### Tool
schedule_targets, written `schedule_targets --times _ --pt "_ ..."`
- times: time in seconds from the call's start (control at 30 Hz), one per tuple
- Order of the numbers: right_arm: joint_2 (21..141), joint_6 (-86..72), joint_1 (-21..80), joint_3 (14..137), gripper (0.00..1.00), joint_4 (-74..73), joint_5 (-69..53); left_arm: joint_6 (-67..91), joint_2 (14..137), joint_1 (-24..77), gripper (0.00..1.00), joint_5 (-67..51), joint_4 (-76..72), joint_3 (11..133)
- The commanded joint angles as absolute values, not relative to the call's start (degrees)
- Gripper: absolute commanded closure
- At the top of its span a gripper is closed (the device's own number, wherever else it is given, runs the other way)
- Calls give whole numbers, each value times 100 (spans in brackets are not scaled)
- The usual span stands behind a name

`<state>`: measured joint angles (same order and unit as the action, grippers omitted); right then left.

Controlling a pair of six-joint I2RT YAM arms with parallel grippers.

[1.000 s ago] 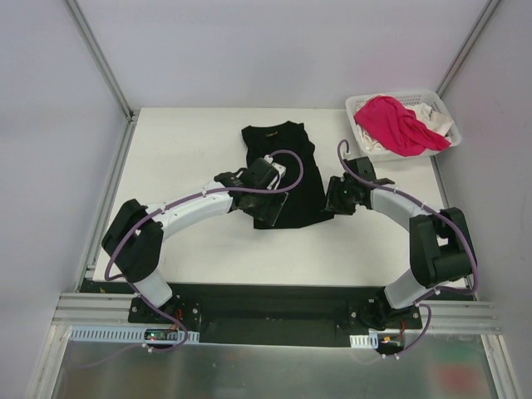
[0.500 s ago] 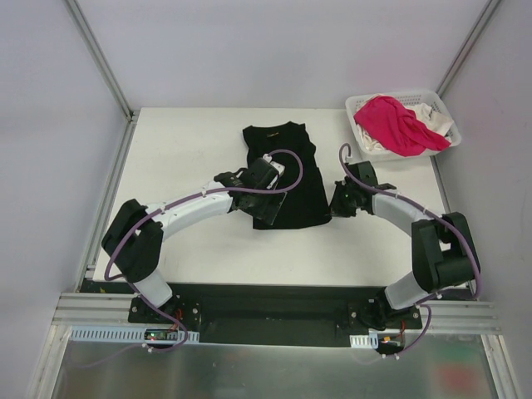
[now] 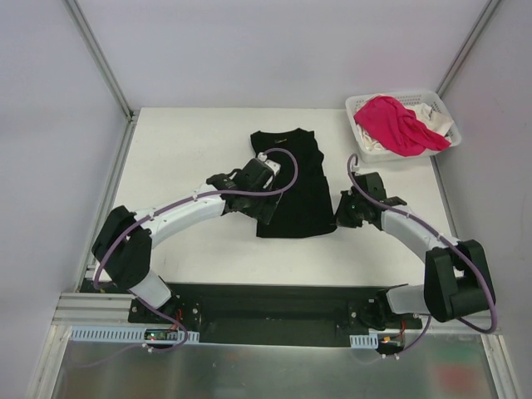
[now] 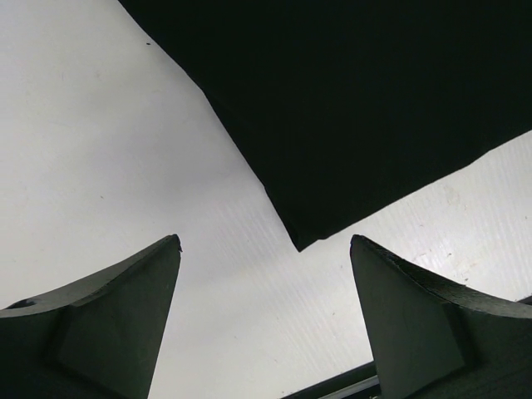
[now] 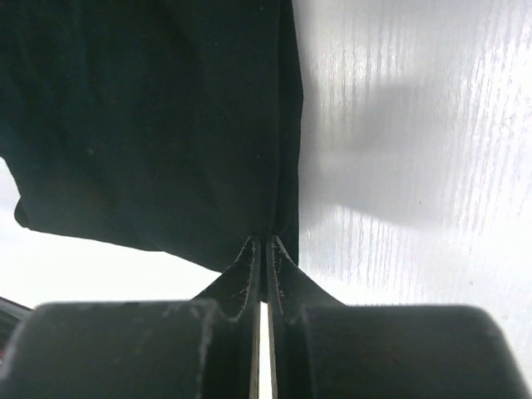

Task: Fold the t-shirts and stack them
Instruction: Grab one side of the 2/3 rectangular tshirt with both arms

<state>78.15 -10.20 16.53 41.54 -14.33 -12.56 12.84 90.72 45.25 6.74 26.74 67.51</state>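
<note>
Close to the arms, on the table (image 3: 191, 141), the right gripper (image 5: 264, 243) is pinched tight on the near right edge of the folded black t-shirt (image 3: 303, 195), while the left gripper (image 4: 266, 239) hangs wide open over its near left corner. Farther back, at the far right corner, the pink t-shirt (image 3: 395, 125) lies heaped over the white t-shirt (image 3: 439, 126) in a white basket (image 3: 391, 97).

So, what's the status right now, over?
Left gripper open above black t-shirt, near corner. Right gripper shut on its right edge. Pink t-shirt in basket. Nothing in the way.
</note>
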Motion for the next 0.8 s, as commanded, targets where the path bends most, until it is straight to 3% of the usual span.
schedule_targets --times 0.0,0.1,0.17,0.2,0.3,0.53,0.77 --pt "7313 -932 1696 3964 99 -1714 -1178 1265 8728 4456 18 817 2812 6680" --pt "7260 -888 1705 3964 95 -1802 -1037 1309 8692 4447 18 756 2830 6575" --pt "7338 -870 1705 4042 84 -1828 -1055 1327 8666 4447 18 642 2839 6531" --pt "7374 -879 1696 4078 72 -1880 -1037 1362 8657 4447 18 589 2848 6495" --pt "7462 -853 1705 4253 60 -1942 -1072 1432 8578 4447 18 335 2874 6355" --pt "7523 -861 1714 4456 56 -1863 -1116 1687 8446 4517 19 -289 2909 6109" --pt "7760 -879 1819 4465 57 -1705 -1116 1740 9077 4746 21 -685 2909 6161"
